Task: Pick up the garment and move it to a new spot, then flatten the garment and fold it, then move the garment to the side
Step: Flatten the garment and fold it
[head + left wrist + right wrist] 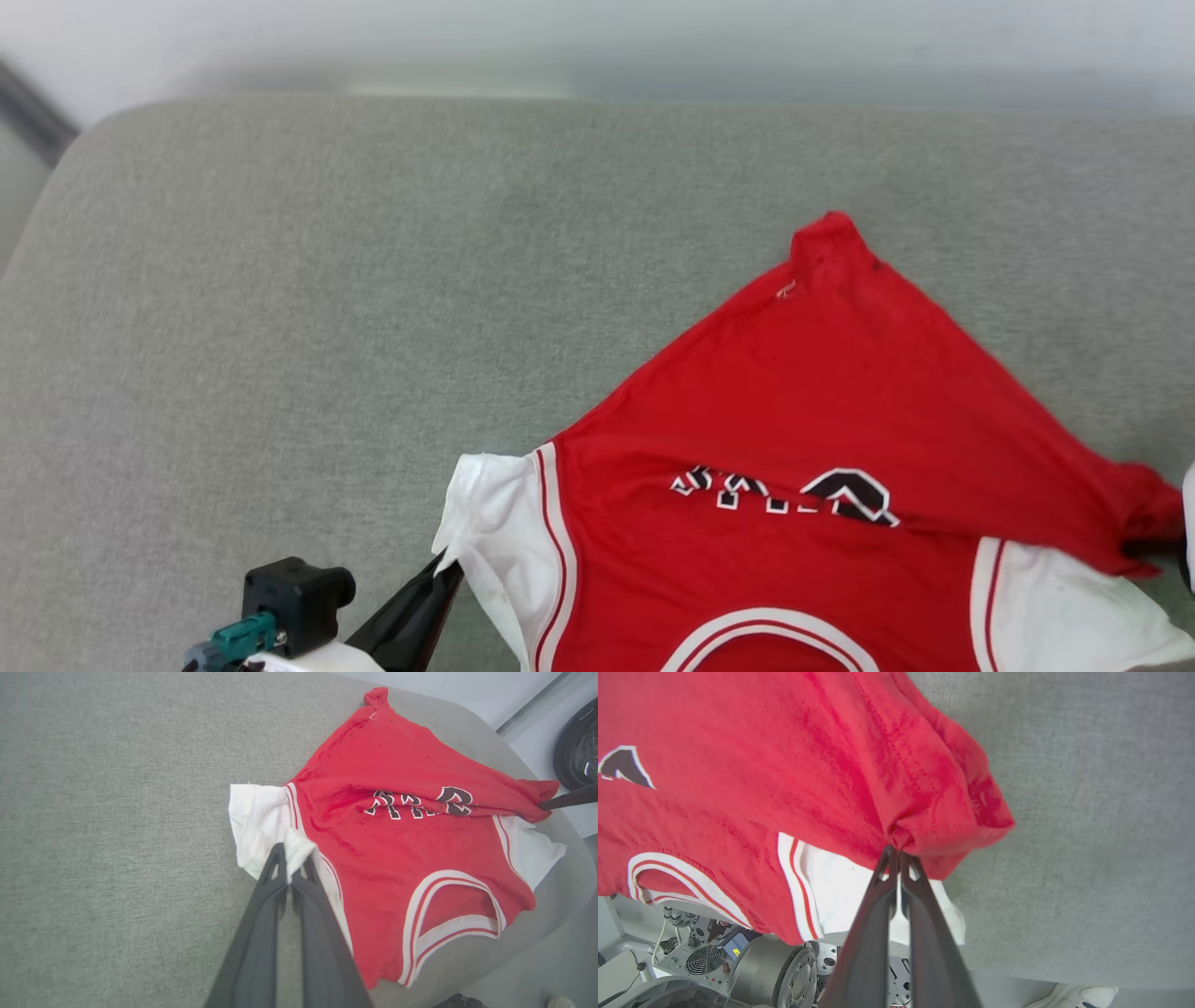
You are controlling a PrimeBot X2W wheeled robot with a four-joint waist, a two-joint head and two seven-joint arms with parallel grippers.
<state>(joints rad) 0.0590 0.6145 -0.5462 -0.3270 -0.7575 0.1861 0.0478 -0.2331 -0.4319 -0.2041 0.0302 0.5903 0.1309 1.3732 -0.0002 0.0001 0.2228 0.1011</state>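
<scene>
Garment (822,392) is gripped at two points. The left claw (290,856) is pinched together on a tuck of the white sleeve (254,821), fingers raised well above the tabletop, holding the sleeve up. The right claw (899,851) is clamped on a bunched red corner (952,812) at the opposite side, above the other white sleeve (840,891).

Outward from both grips, the shirt lies on the grey fabric-covered tabletop (280,280), well to the robot's right, neckline (453,914) towards the robot and at the near edge. The red body runs to a raised point (831,233) at the far end. A crease crosses the number print (794,490), which reads only in part.

Judgement: the step in hand is flattening; no fold is made yet. The next move calls for drawing the two grips apart and outward to pull out the crease, and for bringing the neckline further onto the tabletop. The bunched corner needs laying flat before either grip is let go.
</scene>
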